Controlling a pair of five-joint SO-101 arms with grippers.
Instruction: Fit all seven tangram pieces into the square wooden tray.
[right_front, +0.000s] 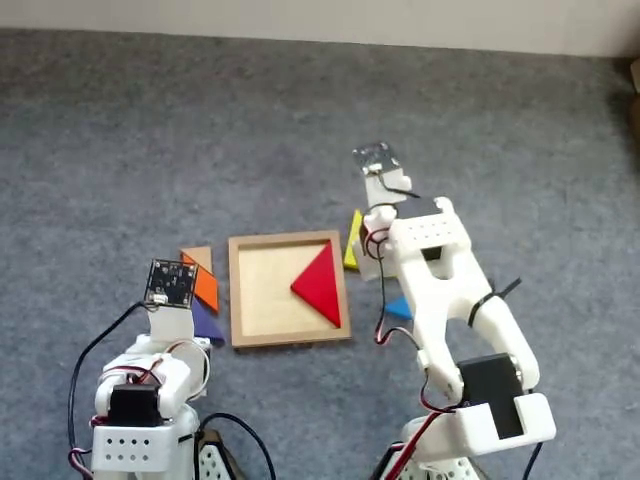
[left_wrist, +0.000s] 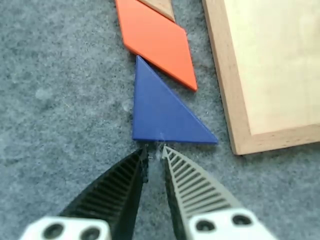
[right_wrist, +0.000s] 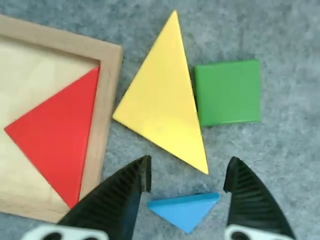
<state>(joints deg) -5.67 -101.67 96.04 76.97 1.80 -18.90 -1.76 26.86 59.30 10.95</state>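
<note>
The square wooden tray (right_front: 238, 292) lies mid-table with a red triangle (right_front: 320, 285) inside it, against its right rim. My left gripper (left_wrist: 155, 150) is slightly open, its tips touching the near edge of a dark blue triangle (left_wrist: 160, 110) that lies flat on the carpet. Beyond that triangle lie an orange parallelogram (left_wrist: 157, 40) and a wood-coloured piece (left_wrist: 160, 6). My right gripper (right_wrist: 189, 170) is open above a small light blue triangle (right_wrist: 185, 210), which lies between its fingers. A large yellow triangle (right_wrist: 165, 110) and a green square (right_wrist: 227, 92) lie just beyond it.
Grey carpet covers the whole table. The tray's rim (left_wrist: 220, 75) runs close beside the orange and dark blue pieces, and the tray rim (right_wrist: 102, 115) nearly touches the yellow triangle. Open carpet stretches across the far half of the table (right_front: 200, 130).
</note>
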